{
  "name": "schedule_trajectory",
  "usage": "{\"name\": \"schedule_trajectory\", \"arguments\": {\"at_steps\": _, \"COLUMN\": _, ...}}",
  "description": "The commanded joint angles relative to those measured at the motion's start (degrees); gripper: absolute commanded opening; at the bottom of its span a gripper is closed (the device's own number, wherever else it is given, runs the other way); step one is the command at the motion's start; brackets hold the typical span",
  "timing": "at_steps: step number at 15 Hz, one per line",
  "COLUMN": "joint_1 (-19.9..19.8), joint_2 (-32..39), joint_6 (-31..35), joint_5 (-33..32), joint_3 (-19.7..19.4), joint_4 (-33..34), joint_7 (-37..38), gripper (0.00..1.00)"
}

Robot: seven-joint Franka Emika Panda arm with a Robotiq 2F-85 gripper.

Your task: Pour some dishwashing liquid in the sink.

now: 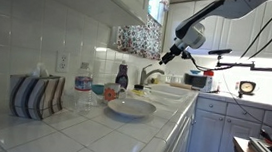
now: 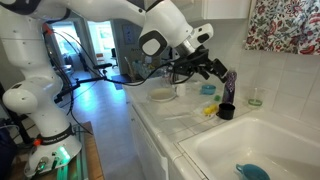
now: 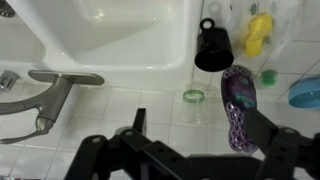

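Wrist view, end effector [image 3: 203, 135] spread apart, purple patterned bottle [image 3: 238, 105] near glossy white sink [image 3: 100, 40].

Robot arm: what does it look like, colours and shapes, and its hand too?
The arm is glossy white, built of thick rounded segments, with a dark round cap at one joint. The hand is black and angular, with slim black fingers.

The arm [image 2: 100, 15] is made of rounded, glossy white shells with dark grey rings at the joints. Thin black cables [image 1: 271, 27] hang beside it. The hand [image 2: 212, 68] is matte black, and its fingers [image 3: 262, 128] are angular, flat-sided links.
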Motion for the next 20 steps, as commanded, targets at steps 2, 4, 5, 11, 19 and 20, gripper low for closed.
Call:
{"name": "schedule_trajectory", "arguments": {"at_steps": 2, "joint_1": -6.7, "joint_2": 9.7, "joint_6": -7.0, "joint_5": 19.2, "joint_3": 4.8, "joint_4": 14.3, "joint_7": -19.9, "gripper": 1.0}}
{"name": "schedule_trajectory", "arguments": {"at_steps": 4, "joint_1": -9.0, "joint_2": 13.3, "joint_6": -11.4, "joint_5": 22.7, "joint_3": 5.3, "joint_4": 18.1, "joint_7": -24.3, "gripper": 1.0}}
{"name": "schedule_trajectory", "arguments": {"at_steps": 5, "joint_1": -10.0, "joint_2": 14.9, "joint_6": -13.7, "joint_5": 23.5, "joint_3": 5.5, "joint_4": 19.7, "joint_7": -26.2, "gripper": 1.0}}
{"name": "schedule_trajectory", "arguments": {"at_steps": 11, "joint_1": -12.4, "joint_2": 24.0, "joint_6": -23.3, "joint_5": 19.9, "joint_3": 5.8, "joint_4": 30.5, "joint_7": -29.3, "gripper": 1.0}}
{"name": "schedule_trajectory", "arguments": {"at_steps": 19, "joint_1": -11.9, "joint_2": 23.9, "joint_6": -22.2, "joint_5": 20.1, "joint_3": 5.7, "joint_4": 30.0, "joint_7": -28.1, "gripper": 1.0}}
{"name": "schedule_trajectory", "arguments": {"at_steps": 20, "joint_1": -11.9, "joint_2": 23.9, "joint_6": -22.3, "joint_5": 20.1, "joint_3": 5.7, "joint_4": 30.0, "joint_7": -28.1, "gripper": 1.0}}
